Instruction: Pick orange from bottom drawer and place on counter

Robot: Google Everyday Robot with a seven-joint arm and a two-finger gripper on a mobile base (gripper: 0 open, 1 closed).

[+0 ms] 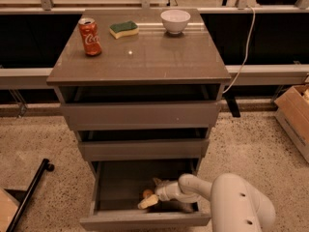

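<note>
The bottom drawer of the grey cabinet is pulled open at the bottom of the camera view. The orange lies on the drawer floor near the middle. It is small, round and partly covered by my gripper. My gripper reaches down into the drawer from the right, with its pale fingertips right at the orange. The white arm fills the lower right. The counter is the glossy grey-brown top of the cabinet.
On the counter stand a red soda can at the left, a green-yellow sponge and a white bowl. The two upper drawers are slightly open. A cardboard box sits on the floor at right, a black bar at left.
</note>
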